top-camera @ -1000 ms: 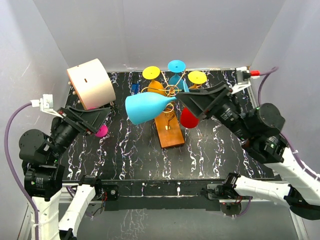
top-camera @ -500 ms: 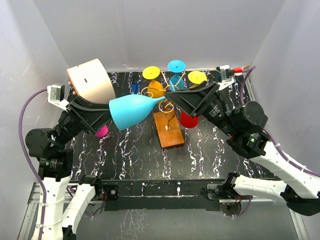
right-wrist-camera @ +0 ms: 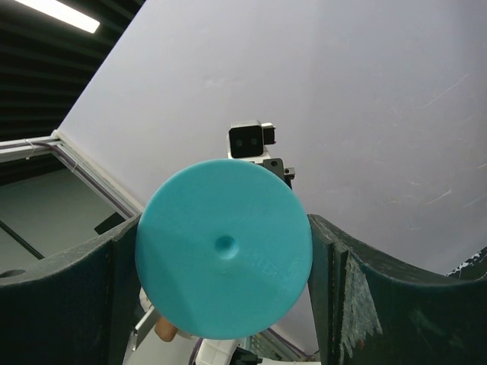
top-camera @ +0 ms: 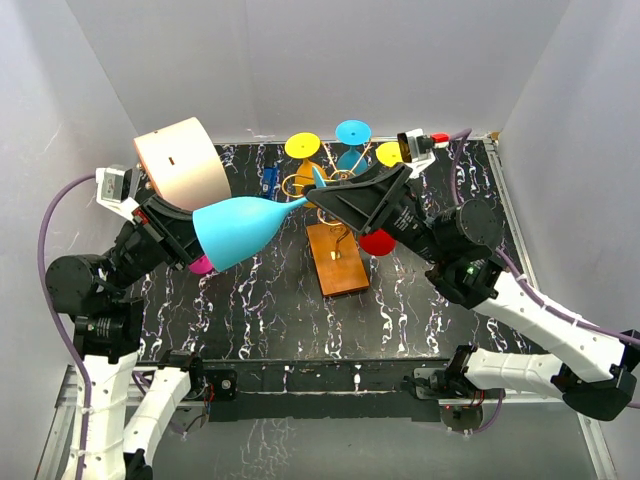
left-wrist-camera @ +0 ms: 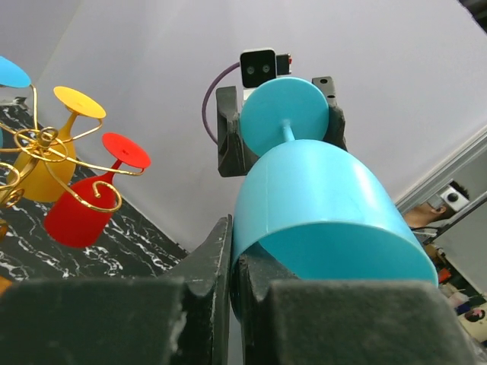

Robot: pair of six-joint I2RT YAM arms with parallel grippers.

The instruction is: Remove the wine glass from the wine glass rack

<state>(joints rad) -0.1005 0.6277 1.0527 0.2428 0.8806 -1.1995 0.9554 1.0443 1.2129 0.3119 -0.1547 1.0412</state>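
Already off the wine glass rack [top-camera: 338, 262], the blue wine glass [top-camera: 235, 228] hangs left of it, right fingers [right-wrist-camera: 68, 304] clamping its foot, left fingers [left-wrist-camera: 205, 258] pinching its bowl; only set-down seems left.

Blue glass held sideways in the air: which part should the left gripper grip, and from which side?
The bowl's rim, from the open-mouth side. The blue glass lies sideways, mouth toward the left gripper, while its foot sits between the right gripper's fingers, so the stem end is taken. Pinch the wall, one finger inside, one outside.
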